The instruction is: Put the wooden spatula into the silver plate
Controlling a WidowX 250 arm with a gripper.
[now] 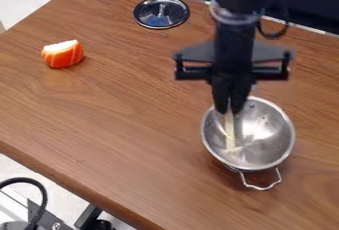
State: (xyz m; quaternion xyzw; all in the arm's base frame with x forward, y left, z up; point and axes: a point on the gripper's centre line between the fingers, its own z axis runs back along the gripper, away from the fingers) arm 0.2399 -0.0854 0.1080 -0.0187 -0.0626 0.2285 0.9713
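Note:
The black gripper [229,109] hangs over the upper left part of a silver metal bowl [271,142] with wire handles. Its fingers are shut on the top of the pale wooden spatula [230,131]. From the fingertips the spatula points down, nearly upright, over the bowl's inside. Whether its lower end touches the bowl's bottom, I cannot tell. Farther up and to the left lies a small, round, shiny silver lid-like dish [161,12].
An orange piece with a white top [63,54] sits on the brown wooden table [119,135] at the left. One wire handle [261,184] sticks out from the bowl toward the front. Cables and black hardware stand beyond the table's lower left edge.

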